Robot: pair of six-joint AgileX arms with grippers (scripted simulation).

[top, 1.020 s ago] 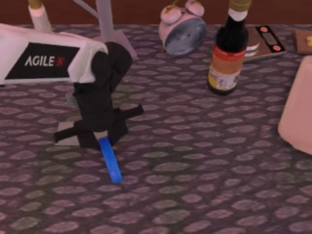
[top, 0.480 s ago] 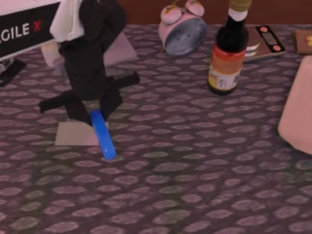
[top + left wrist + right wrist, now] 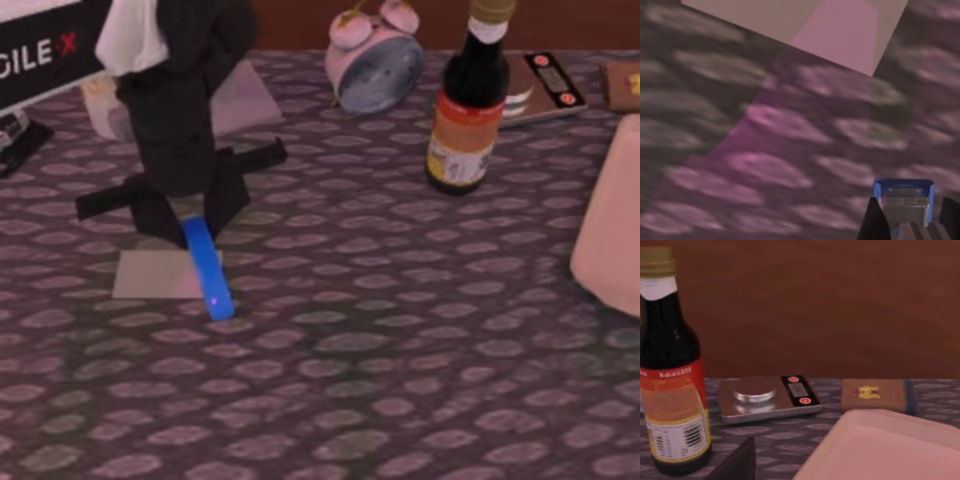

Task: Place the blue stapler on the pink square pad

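Left pincer (image 3: pixel 190 222): pinching one end of the blue stapler (image 3: pixel 208 268), fingers pressed to its sides; it hangs above the worktop's left half, nearer the far edge.
Blue stapler: carried tilted, free end pointing toward the near edge; seen from above it crosses the right edge of the pink square pad (image 3: pixel 160 274). The left wrist view shows its end (image 3: pixel 903 200) between the fingers, with the pad's corner (image 3: pixel 840 35) beyond.
Since a second ago: arm and stapler have drawn toward the far-left corner, uncovering the pad; in the last half second barely any shift.
Right pincer: not seen from above; one dark fingertip (image 3: pixel 737 462) shows in its own wrist view; spread cannot be told.
Around: alarm clock (image 3: pixel 373 60), sauce bottle (image 3: pixel 468 100), kitchen scale (image 3: pixel 540 88) along the far edge; thick pink block (image 3: pixel 612 230) at the right edge.
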